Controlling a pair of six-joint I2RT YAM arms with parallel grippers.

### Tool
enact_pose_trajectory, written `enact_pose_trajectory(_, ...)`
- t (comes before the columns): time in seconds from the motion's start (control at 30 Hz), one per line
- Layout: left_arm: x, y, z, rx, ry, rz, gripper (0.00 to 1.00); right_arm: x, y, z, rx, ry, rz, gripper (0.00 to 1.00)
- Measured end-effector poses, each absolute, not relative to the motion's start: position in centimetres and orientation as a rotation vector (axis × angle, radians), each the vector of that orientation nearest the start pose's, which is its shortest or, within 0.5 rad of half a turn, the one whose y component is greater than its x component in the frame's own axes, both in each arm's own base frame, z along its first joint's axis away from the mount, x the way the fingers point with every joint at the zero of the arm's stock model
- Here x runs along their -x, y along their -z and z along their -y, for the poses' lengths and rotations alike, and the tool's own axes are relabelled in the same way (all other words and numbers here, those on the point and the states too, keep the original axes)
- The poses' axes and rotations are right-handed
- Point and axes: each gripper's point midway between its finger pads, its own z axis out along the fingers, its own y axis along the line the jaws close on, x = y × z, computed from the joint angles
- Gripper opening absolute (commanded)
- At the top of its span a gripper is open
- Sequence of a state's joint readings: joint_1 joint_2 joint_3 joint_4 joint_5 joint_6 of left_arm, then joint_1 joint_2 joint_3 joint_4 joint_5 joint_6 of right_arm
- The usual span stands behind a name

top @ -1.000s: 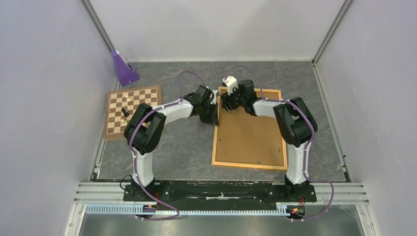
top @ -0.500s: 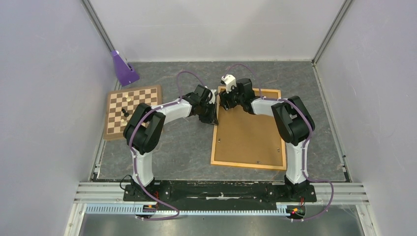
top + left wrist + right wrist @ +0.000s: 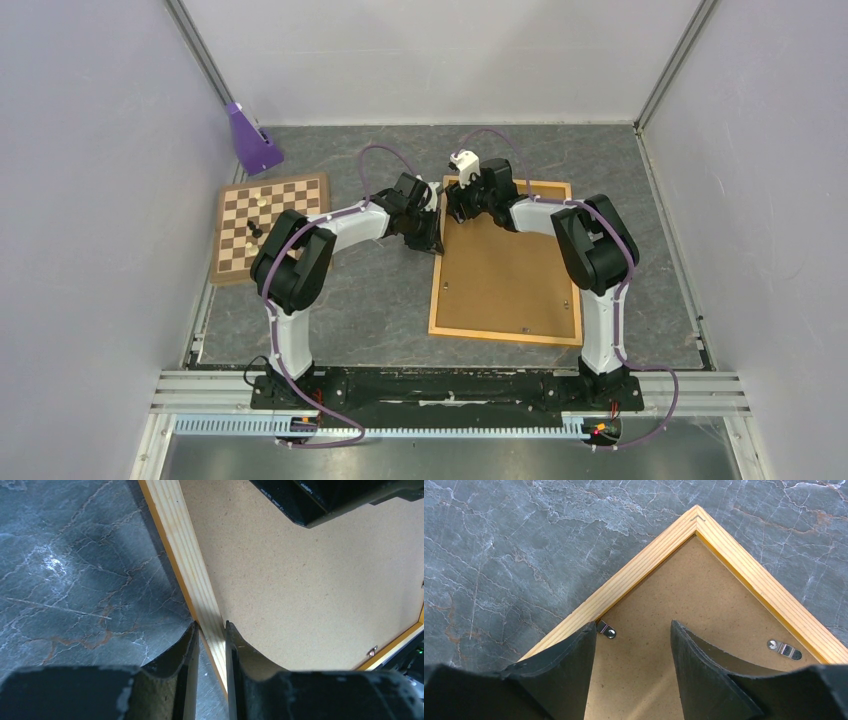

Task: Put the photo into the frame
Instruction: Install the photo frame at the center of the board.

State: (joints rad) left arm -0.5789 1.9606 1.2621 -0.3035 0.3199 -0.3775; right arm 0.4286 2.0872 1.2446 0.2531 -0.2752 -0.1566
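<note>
Obs: frame [image 3: 505,275] lies back-up on desk [image 3: 340,300], right of centre; photo not in view. Arms: left gripper [image 3: 210,626] is clamped across the left rail [image 3: 192,575] about midway along it; right gripper [image 3: 633,625] is spread apart over the far left corner, 1 finger beside a clip [image 3: 606,629]. Judgement: frame is stiff and light, its smooth wood likely slick, so grip a rail edge-on, clear of clips. The fibreboard back [image 3: 659,595] may flex. No brand, label or writing readable.

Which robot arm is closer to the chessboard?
Left. The left arm has its elbow beside the chessboard, by its right edge; the right arm reaches over the frame, farther right.
</note>
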Motion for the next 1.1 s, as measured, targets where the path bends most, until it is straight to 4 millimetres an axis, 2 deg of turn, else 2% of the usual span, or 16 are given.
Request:
enact_pose_trajectory(0.83, -33.06, -2.67, 29.99, -0.397, 0.748, -2.658, 0.02, -47.44, -3.08, -26.17, 0.769, -0.451, -2.052, 0.58)
enact_pose_trajectory(1.1, -33.05, -2.68, 30.00, -0.397, 0.749, -2.658, 0.02, -47.35, -3.04, -26.10, 0.819, -0.435, -2.036, 0.59)
